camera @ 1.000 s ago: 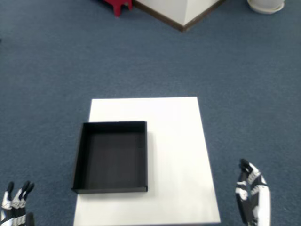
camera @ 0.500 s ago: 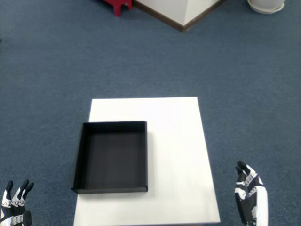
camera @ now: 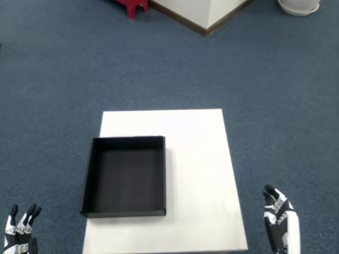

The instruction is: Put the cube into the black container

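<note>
The black container, a shallow square tray, sits on the left half of the white table, and its inside looks bare. No cube shows anywhere in this view. My right hand hangs off the table's right front corner, over the carpet, fingers stretched out and holding nothing. The left hand pokes in at the bottom left corner, fingertips only.
Blue carpet surrounds the small table. A white wall corner with a brown skirting stands at the top, a red object to its left and a white round base at the top right.
My right hand has sunk a little toward the bottom edge and drifted slightly left. The left hand dipped a bit lower. The container has not moved.
</note>
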`<state>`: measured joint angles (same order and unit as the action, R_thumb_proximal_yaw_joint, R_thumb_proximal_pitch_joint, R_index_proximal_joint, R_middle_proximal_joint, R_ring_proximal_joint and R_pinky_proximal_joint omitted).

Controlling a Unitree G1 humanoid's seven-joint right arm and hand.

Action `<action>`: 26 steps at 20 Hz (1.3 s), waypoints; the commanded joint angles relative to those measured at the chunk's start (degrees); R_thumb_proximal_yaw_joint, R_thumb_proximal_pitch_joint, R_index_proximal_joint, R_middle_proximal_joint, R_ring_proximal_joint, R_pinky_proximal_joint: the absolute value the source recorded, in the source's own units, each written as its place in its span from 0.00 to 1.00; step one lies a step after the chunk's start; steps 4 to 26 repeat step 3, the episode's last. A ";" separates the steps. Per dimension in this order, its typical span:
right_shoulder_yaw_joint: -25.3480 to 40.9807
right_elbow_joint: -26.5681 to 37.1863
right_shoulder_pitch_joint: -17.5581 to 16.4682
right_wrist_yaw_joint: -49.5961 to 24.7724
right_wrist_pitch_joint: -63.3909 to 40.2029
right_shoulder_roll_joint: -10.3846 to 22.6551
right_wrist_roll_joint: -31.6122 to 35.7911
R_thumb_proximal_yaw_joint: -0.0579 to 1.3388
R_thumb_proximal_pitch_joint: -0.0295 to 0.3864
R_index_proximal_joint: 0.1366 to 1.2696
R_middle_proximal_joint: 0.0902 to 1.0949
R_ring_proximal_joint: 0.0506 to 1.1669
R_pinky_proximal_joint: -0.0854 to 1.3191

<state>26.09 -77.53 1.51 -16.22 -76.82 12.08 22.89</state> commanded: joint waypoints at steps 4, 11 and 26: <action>-0.79 2.71 -1.70 3.04 -6.32 -0.04 1.96 0.33 0.71 0.24 0.26 0.31 0.29; -0.79 2.71 -1.70 3.04 -6.32 -0.04 1.96 0.33 0.71 0.24 0.26 0.31 0.29; -0.79 2.71 -1.70 3.04 -6.32 -0.04 1.96 0.33 0.71 0.24 0.26 0.31 0.29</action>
